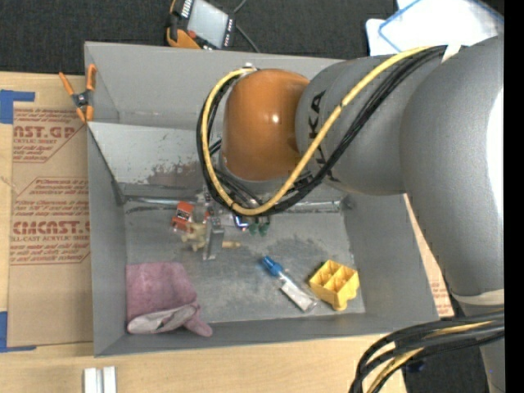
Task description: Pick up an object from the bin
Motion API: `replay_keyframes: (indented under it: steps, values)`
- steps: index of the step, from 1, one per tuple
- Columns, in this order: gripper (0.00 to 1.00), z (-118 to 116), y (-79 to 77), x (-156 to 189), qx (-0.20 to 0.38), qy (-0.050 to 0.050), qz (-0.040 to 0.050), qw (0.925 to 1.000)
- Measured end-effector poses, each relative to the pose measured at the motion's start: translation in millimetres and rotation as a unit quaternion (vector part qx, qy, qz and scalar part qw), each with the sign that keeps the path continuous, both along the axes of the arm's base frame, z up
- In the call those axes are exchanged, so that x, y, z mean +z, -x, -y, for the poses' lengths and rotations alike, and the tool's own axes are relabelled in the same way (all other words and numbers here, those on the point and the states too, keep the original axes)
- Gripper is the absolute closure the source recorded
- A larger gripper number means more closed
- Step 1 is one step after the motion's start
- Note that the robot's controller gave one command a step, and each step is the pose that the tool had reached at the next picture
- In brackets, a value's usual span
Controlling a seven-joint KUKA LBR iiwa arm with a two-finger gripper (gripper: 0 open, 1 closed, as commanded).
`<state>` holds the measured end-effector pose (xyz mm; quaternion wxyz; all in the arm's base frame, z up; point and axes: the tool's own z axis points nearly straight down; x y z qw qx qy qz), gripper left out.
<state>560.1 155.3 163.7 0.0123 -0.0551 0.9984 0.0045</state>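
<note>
My gripper (211, 248) hangs low over the middle of the bin floor, just below the orange wrist cover, its metal fingers pointing down. A small tube with a blue cap (285, 283) lies on the floor to its right. Right beside the tube sits a yellow plastic piece with square cells (334, 284). A pink cloth (160, 297) lies crumpled in the bin's front left corner, below and left of the gripper.
The grey arm with its orange cover and yellow cable fills the upper right and hides the back of the bin. Scratched bare floor lies between the cloth and the tube.
</note>
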Motion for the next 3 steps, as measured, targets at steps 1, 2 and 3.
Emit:
replay_keyframes:
  steps: [1, 2, 3]
  values:
    - [1.0, 9, 0.0, -17, -0.019, 0.0, -0.0049, 0.9998]
    - [1.0, 11, 1.3, -13, -0.012, 0.0, -0.0046, 0.9999]
    - [1.0, 9, -9.6, -13, -0.004, 0.0, 0.0007, 1.0]
